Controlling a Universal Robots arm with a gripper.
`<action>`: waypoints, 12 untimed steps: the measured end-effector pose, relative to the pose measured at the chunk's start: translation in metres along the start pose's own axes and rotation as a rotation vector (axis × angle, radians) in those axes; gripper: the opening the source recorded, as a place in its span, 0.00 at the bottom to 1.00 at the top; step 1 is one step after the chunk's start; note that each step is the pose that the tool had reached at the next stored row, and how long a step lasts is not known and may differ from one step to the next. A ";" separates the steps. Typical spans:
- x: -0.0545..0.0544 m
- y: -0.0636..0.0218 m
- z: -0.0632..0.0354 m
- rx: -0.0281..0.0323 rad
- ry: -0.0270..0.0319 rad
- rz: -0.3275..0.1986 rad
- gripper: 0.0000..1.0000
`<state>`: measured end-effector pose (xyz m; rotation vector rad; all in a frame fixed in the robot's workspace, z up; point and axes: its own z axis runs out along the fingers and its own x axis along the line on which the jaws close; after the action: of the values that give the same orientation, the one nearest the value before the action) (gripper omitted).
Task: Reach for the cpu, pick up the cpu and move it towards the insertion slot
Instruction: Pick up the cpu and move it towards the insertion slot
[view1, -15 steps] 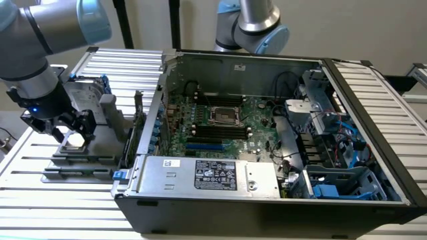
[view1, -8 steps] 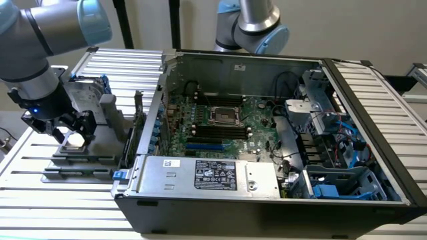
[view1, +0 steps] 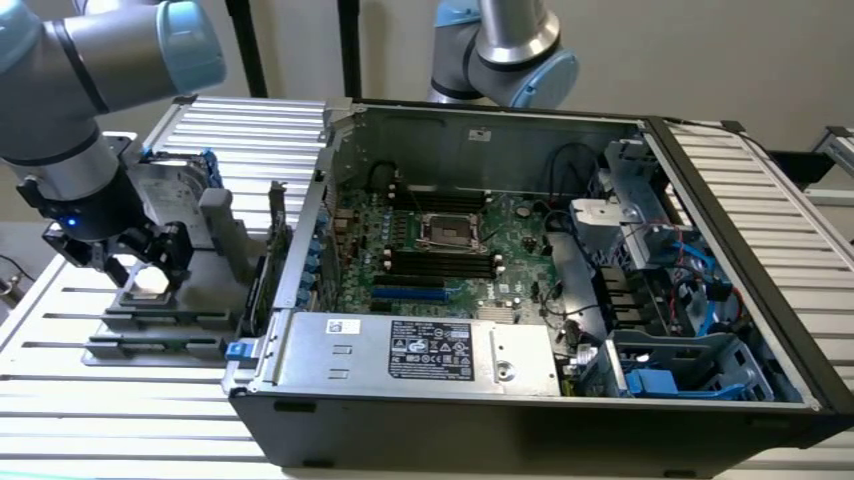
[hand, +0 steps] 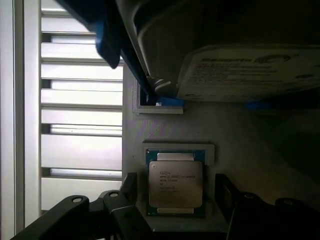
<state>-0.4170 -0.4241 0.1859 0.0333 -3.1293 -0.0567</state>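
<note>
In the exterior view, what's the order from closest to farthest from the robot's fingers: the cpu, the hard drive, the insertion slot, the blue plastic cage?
1. cpu: between the fingers, on the grey stand.
2. hard drive: upright, just behind them.
3. insertion slot: middle of the open case.
4. blue plastic cage: the case's corner at the exterior view's right.

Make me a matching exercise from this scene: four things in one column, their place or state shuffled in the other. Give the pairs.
Things
1. cpu
2. slot
3. hard drive
4. tool

Place or state
A. upright, outside the case
B. on the motherboard, inside the case
C. flat in a grey holder
D. open, a finger on either side of the cpu

Pairs: 1-C, 2-B, 3-A, 4-D
</note>
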 end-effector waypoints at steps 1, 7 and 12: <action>0.000 0.0000 0.0001 -0.0001 0.0018 0.000 0.73; -0.001 -0.0001 0.0016 0.0000 0.0029 0.000 0.73; -0.002 -0.0001 0.0023 0.0001 0.0031 -0.001 0.73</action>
<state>-0.4154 -0.4240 0.1836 0.0342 -3.1262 -0.0565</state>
